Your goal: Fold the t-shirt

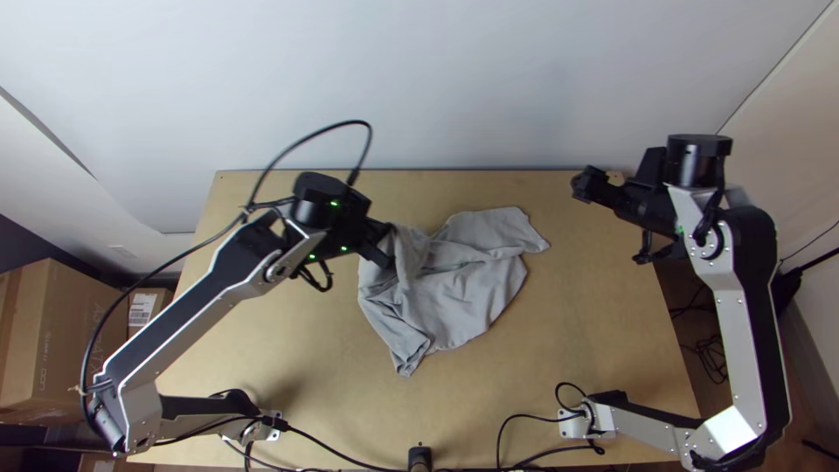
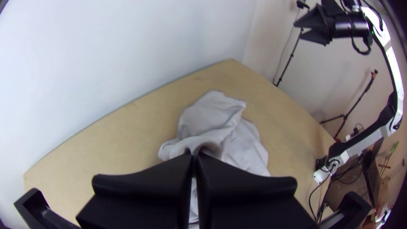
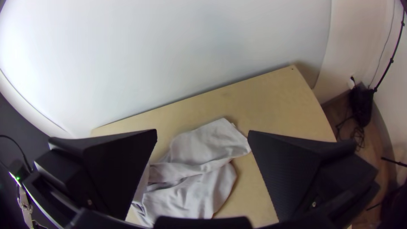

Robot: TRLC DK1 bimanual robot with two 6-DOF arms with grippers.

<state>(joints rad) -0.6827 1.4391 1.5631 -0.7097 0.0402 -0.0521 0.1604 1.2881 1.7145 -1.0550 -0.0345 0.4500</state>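
Shirt (image 1: 463,301): bunched, loose corner (image 1: 533,242) towards right hand (image 3: 202,132)
Left hand (image 2: 195,156): nearer, pinching shirt's upper-left part in top view
Right hand: wide, well apart from corner

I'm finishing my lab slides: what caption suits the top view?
Left gripper pinching a rumpled grey t-shirt on a wooden table, right gripper off to the right.

No wording reads clearly; the large carton (image 1: 68,306) bears faint lettering on its side, and the small box (image 1: 164,300) has a white label (image 1: 142,309) with tiny print
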